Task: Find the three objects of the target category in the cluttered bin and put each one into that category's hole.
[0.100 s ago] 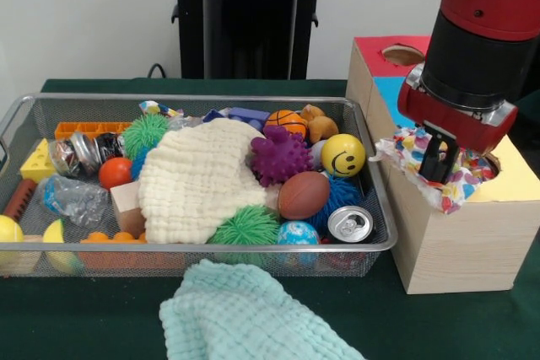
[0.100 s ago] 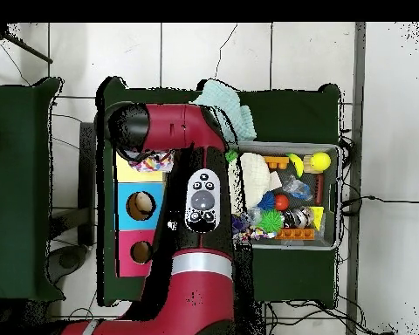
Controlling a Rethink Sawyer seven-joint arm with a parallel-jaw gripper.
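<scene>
Mint cloth (image 1: pixel 245 318) in front, end effector (image 1: pixel 440 162) gripping patterned cloth (image 1: pixel 422 162) over yellow box top (image 1: pixel 515 176)

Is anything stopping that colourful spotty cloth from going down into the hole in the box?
Nothing visible does. The gripper holds the spotty cloth right over the yellow section of the wooden box.

Front view close, overhead looks straight down (both share bin (image 1: pixel 371 246) (image 2: pixel 335 196)).
</scene>
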